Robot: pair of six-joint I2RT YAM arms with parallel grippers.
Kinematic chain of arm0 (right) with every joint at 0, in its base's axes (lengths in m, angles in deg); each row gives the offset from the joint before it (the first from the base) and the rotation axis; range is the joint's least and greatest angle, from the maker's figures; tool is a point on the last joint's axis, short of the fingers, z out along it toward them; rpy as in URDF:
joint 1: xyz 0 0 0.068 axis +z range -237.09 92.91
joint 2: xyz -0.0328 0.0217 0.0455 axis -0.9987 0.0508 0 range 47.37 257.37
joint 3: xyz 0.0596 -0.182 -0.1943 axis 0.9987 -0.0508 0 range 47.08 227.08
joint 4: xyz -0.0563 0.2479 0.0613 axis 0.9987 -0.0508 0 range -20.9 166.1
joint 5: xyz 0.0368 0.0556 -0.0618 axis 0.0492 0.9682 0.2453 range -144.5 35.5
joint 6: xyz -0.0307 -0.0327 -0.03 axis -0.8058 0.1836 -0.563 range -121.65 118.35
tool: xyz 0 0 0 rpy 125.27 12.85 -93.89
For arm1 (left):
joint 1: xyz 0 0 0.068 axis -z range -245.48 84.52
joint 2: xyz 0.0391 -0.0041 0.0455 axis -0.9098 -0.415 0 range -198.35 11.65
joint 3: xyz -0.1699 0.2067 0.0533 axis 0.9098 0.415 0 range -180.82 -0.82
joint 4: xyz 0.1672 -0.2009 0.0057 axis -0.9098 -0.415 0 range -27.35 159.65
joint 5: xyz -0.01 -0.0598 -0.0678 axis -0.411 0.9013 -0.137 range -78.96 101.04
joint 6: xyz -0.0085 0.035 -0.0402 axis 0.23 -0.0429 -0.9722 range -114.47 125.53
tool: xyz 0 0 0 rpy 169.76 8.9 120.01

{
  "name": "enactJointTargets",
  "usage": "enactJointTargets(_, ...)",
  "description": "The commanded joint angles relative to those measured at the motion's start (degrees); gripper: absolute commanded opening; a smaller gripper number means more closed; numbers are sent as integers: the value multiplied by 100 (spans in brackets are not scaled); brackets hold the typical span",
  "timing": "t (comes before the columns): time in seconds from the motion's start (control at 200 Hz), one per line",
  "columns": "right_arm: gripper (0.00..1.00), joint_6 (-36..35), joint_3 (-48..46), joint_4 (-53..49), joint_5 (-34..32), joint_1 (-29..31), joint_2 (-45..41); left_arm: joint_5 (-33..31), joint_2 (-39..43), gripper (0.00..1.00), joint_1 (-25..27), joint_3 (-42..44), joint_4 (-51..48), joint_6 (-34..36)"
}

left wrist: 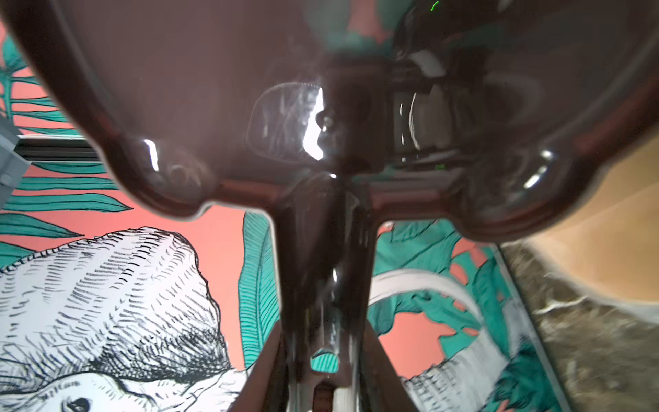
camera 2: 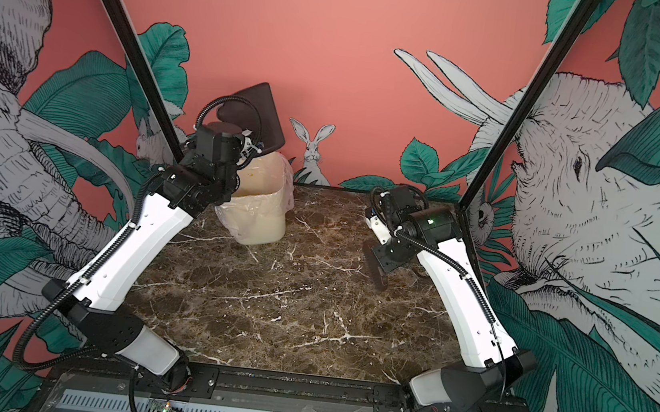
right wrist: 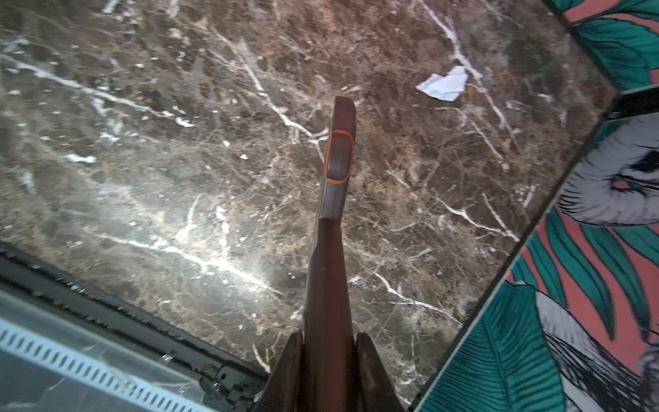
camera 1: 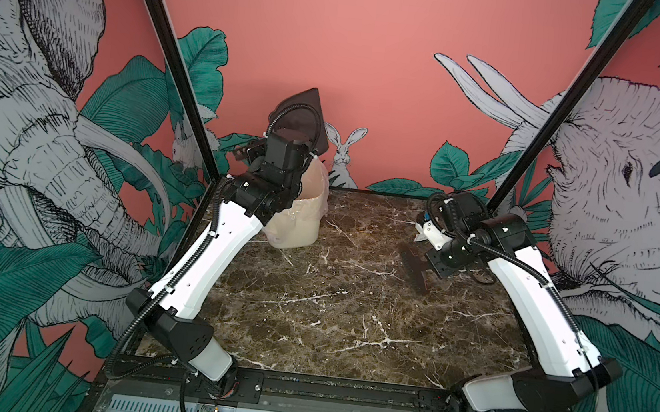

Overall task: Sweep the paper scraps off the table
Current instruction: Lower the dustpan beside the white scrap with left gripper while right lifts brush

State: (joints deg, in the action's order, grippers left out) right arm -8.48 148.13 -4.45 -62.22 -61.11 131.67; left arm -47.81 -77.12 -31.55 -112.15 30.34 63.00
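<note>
— One white paper scrap (right wrist: 444, 84) in sight, on the table (right wrist: 178, 178) near its back right corner.
— Nearest the right gripper (right wrist: 328, 356), clamped on the brush (right wrist: 338, 153); lies past the tip, toward the wall (right wrist: 606, 321).

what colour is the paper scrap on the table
White; the paper scrap shows best in the right wrist view.

Paper scrap: one white piece (right wrist: 444, 85), creased and partly folded, with ragged edges.
Scrap's place: it lies loose on the table top, close to the table's right edge; it shows in the right wrist view and partly in the top left view.
Table: square top (camera 1: 329, 319) (camera 2: 287, 315), dark brown marble look with white veins, level.
Table's edge: a black frame runs along the near side.
</note>
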Motion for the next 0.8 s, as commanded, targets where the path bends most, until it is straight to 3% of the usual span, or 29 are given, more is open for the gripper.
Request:
enactJointTargets(0.0, 0, -157, 175, 425, -941, -185, 269, 393, -122, 0, 442, -390, -1288, -1612)
enactJointTargets(0.28, 0, -518, 628, 931, -1681, -626, 1298, 1412, -108, 0, 1589, -101, -2250, -4005)
enactJointTargets(0.45, 0, -749, 942, 1209, -1901, -845, 1839, 2115, 327, 0, 1891, 1034, -2077, -5242)
enactJointTargets(0.795, 0, -1186, 1783, 1475, -2051, -1093, 2956, 2832, 615, 0, 2270, 2777, -1858, -6218)
